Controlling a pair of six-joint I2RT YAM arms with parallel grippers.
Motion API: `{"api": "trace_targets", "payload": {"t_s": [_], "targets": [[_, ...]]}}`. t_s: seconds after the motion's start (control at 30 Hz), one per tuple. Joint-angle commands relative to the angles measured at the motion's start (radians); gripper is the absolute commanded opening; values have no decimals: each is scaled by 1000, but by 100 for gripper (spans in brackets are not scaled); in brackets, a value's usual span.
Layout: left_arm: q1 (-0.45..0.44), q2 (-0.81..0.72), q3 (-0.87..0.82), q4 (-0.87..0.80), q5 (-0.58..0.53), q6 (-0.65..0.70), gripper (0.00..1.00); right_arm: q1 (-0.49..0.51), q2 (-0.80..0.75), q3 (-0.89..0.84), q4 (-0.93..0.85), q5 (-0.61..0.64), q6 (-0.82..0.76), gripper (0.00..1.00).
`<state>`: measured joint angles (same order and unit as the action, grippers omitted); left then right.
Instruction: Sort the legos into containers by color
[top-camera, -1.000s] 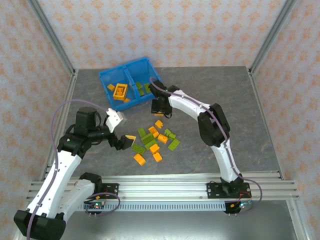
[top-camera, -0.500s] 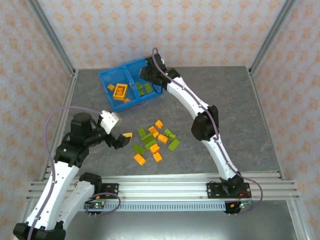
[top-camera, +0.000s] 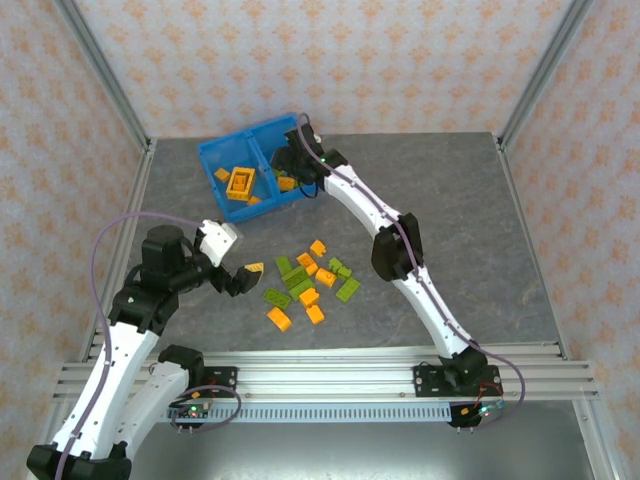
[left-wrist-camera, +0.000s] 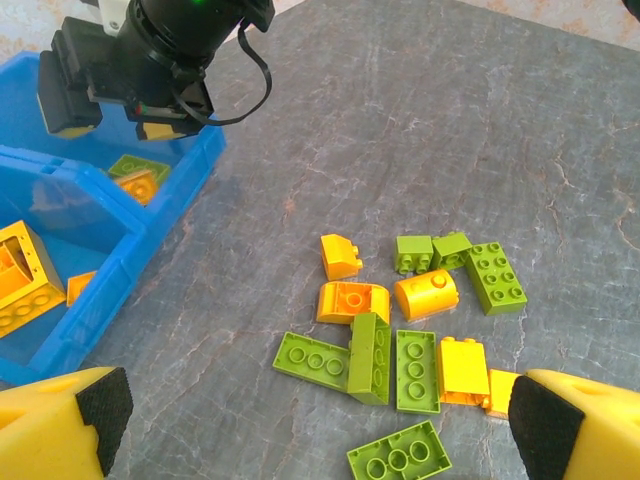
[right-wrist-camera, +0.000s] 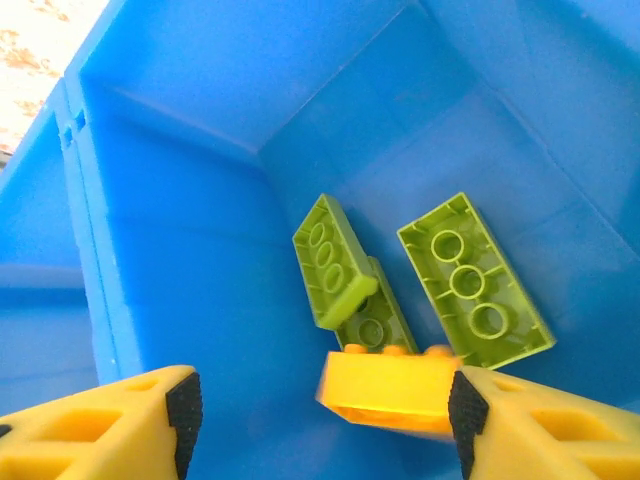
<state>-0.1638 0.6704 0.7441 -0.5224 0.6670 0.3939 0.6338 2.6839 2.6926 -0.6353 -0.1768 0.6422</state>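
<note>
You are hovering the right gripper (right-wrist-camera: 322, 412) over green bricks (right-wrist-camera: 470, 280), its jaws spread, an orange brick (right-wrist-camera: 385, 388) lying lengthwise between them at lower centre.

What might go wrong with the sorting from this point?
1. The orange brick between the fingers of the open right gripper hangs blurred over green bricks in one compartment of the blue bin. It looks likely to land with the wrong color.
2. The open left gripper hovers over loose bricks packed together, orange touching green. It might pick up two colors at once.
</note>
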Motion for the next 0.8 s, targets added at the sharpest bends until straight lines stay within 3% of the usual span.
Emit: {"api": "trace_targets", "payload": {"t_s": [0.0, 0.13, 0.23, 0.3, 0.5, 0.6, 0.67, 0.77], "targets": [[-7, 2, -11, 34, -29, -4, 100, -1, -114, 17, -23, 2, -21, 69], [-8, 19, -12, 46, -71, -30, 100, 0, -218, -5, -86, 1, -64, 70], [-7, 37, -19, 111, -150, -174, 100, 0, -354, -97, -130, -24, -134, 74], [-7, 60, -4, 125, -212, -295, 100, 0, -486, -243, -110, -31, -186, 75], [-8, 119, 102, 46, -353, -480, 100, 6, -840, -700, -14, -22, -321, 77], [-9, 134, 126, 42, -338, -565, 100, 19, -957, -880, 27, -5, -378, 79], [-9, 135, 120, 50, -362, -594, 100, 21, -960, -929, 32, 38, -391, 79], [-9, 137, 110, 48, -448, -559, 100, 23, -821, -779, -94, 66, -417, 72]]}}
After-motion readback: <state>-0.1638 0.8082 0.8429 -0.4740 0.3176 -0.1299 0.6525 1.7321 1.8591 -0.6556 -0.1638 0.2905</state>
